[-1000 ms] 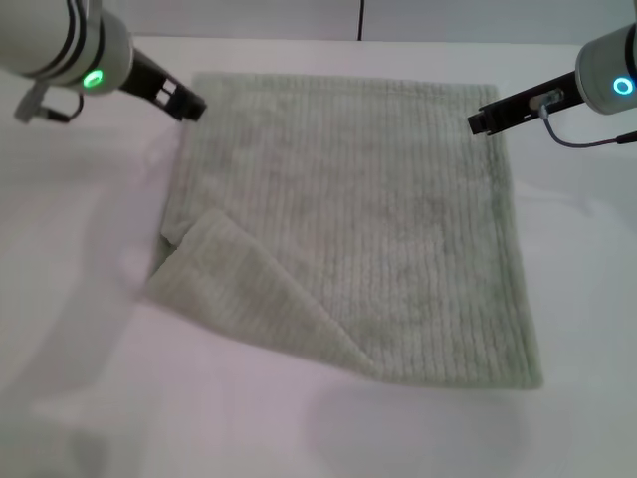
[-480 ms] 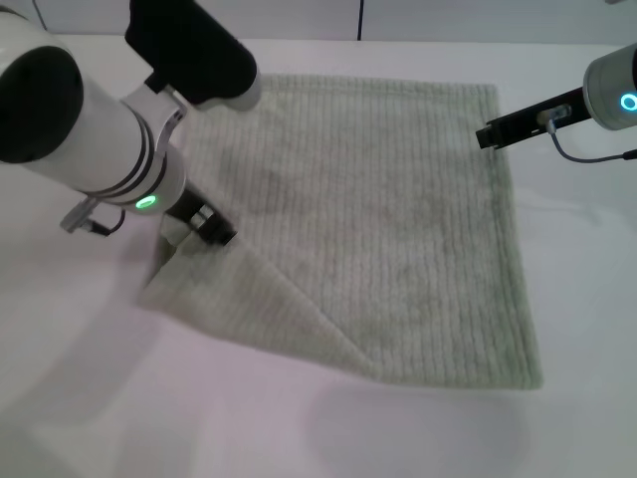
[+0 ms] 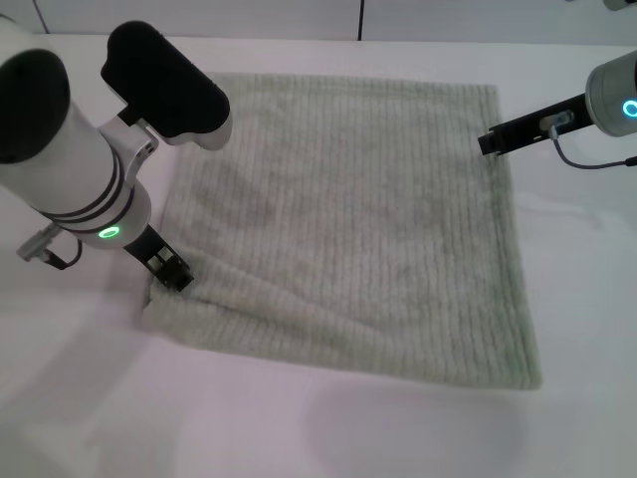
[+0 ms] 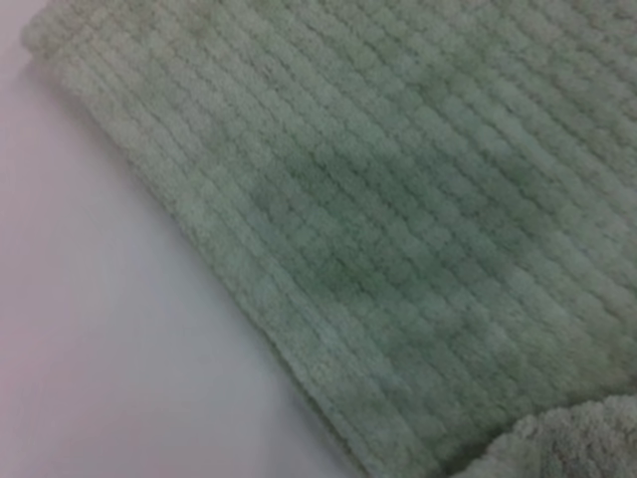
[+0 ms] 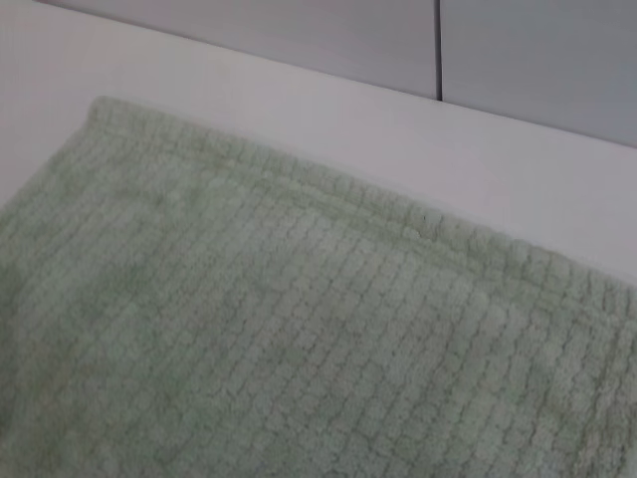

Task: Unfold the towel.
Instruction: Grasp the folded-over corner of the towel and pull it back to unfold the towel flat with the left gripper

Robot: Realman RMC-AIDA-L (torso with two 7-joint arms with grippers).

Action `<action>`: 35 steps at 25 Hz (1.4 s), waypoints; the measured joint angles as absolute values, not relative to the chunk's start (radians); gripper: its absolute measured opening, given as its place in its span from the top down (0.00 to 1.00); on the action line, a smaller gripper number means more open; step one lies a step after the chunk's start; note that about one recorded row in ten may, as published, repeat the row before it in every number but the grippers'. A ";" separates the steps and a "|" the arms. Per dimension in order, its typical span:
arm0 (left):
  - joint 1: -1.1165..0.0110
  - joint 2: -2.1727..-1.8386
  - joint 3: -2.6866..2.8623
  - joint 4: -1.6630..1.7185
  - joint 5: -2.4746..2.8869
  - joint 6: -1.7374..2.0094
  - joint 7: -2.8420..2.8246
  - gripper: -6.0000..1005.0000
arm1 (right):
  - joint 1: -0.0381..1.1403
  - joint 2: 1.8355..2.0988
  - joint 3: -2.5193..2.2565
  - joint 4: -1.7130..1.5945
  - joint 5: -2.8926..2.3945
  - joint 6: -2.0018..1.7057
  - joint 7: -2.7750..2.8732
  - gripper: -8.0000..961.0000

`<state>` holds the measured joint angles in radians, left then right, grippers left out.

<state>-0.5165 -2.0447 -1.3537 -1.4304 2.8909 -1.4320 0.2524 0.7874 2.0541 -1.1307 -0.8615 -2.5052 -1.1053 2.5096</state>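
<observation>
The pale green ribbed towel point(image 3: 358, 219) lies spread on the white table and is nearly flat. A soft raised ridge runs along its near-left part. My left gripper point(image 3: 171, 272) is low at the towel's near-left corner and is part open over the cloth there. The left wrist view shows the towel point(image 4: 398, 219), its hemmed edge and a bunched bit of cloth. My right gripper point(image 3: 488, 142) hovers at the towel's far-right edge. The right wrist view shows the towel point(image 5: 249, 329) with its far hem and one corner.
The white table point(image 3: 299, 428) has bare room in front of the towel and on both sides. A grey wall panel point(image 5: 537, 50) stands behind the table's far edge. My bulky left arm point(image 3: 70, 169) hangs over the table left of the towel.
My left gripper came from the far-left corner to the folded-over flap and pulled it toward the near left. The flap has opened out. My right gripper drifted slightly right.
</observation>
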 joint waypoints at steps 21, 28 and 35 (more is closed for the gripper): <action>-0.550 -2.064 -1.256 -1.564 2.890 -1.514 0.247 0.42 | 0.787 2.054 -1.126 -0.888 -2.504 -1.122 2.509 0.98; -0.606 -2.067 -1.204 -1.513 2.889 -1.477 0.218 0.42 | 0.784 2.054 -1.129 -0.878 -2.503 -1.107 2.506 0.97; -0.640 -2.063 -1.165 -1.428 2.889 -1.511 0.193 0.42 | 0.779 2.055 -1.129 -0.877 -2.501 -1.106 2.505 0.97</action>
<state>-0.6399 -2.0634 -1.1652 -1.4279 2.8893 -1.5107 0.1928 0.7789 2.0555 -1.1290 -0.8773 -2.5008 -1.1059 2.5053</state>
